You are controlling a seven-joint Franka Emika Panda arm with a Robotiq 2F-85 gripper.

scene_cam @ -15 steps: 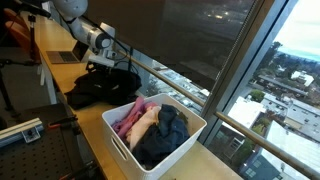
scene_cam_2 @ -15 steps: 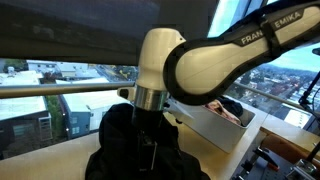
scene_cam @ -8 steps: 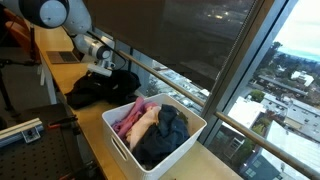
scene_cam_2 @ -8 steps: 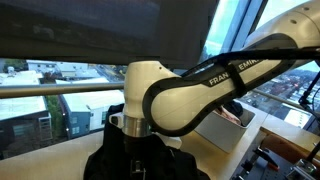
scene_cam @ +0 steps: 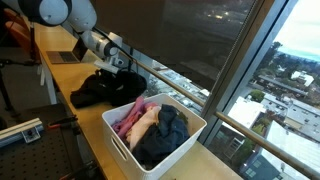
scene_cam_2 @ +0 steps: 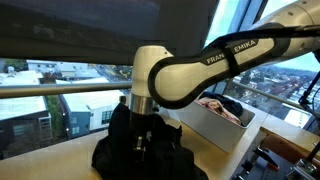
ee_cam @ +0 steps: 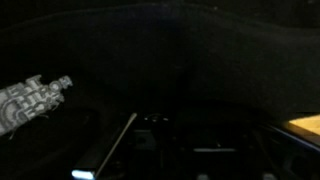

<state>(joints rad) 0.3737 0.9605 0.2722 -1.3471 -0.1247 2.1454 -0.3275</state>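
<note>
1. The gripper (scene_cam: 119, 70) points down into the black garment (scene_cam: 95, 92). In an exterior view its tip is sunk in the folds (scene_cam_2: 143, 140).
2. Finger state: partly open; cannot tell whether they are closing. The cloth hides the fingertips in both exterior views, and the wrist view is nearly all dark fabric (ee_cam: 200, 60). Whether any cloth is pinched is not visible either.
3. The black garment lies right under and around the fingers, heaped on the wooden table (scene_cam: 88, 120). It bunches up against both sides of the fingers and spreads out below them (scene_cam_2: 120, 158).
4. In the wrist view a pale patterned patch (ee_cam: 35, 100) sits off to one side of the fingers (too blurred to say what it is).
5. The white bin (scene_cam: 116, 138) stands on the same table, well apart from the fingers and not touching the black heap nearest them.
6. In the bin, well apart from the fingers:
   - a pink cloth (scene_cam: 128, 117) on the side nearer the fingers
   - a beige cloth (scene_cam: 148, 122) in the middle
   - a dark blue cloth (scene_cam: 167, 133) on the far side
7. The white arm (scene_cam_2: 200, 75) arches over the table and comes straight down above the fingers.
8. The window rail (scene_cam_2: 50, 90) runs behind the fingers, past the table edge.
</note>
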